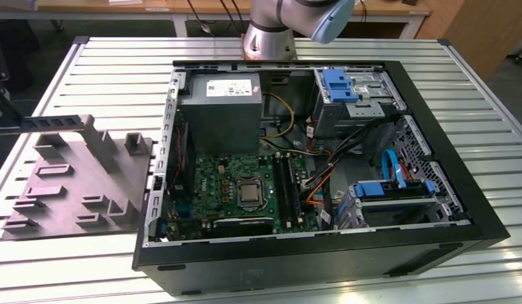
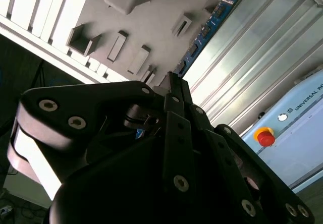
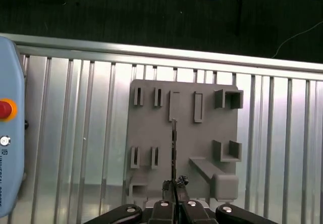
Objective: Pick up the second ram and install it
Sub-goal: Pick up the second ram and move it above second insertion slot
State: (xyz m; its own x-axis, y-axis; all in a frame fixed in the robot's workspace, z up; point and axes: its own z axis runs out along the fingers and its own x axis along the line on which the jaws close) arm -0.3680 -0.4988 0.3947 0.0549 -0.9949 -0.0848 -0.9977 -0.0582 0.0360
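I see one second ram (image 2: 207,30), a thin flat blue stick with dark chips, and my black jaws are squeezed shut on it, one on each flat side. In the first wrist view the ram (image 3: 173,148) shows as a thin dark line, edge on, sticking out from the jaws over the middle of one gray plastic holder block (image 3: 146,128). I cannot tell if the ram touches the block or hangs just above it. The block (image 2: 151,17) has many small raised walls and slots all around the ram. The block sits on one silver surface (image 3: 75,133) made of long metal slats. One pale blue control box (image 3: 10,133) with one red button (image 3: 4,109) lies on that surface, well apart from the block. In the exterior view I see one open black computer case (image 1: 329,253) lying beside the holder block (image 1: 75,183), on the exterior view's right of it. Inside the case are one green motherboard (image 1: 223,183), one gray metal power box (image 1: 220,114) and two blue plastic brackets (image 1: 339,85). Long black socket strips (image 1: 282,183) stand on the motherboard, and a bunch of wires (image 1: 316,183) lies just beside them. The silver robot arm (image 1: 273,25) rises behind the case.
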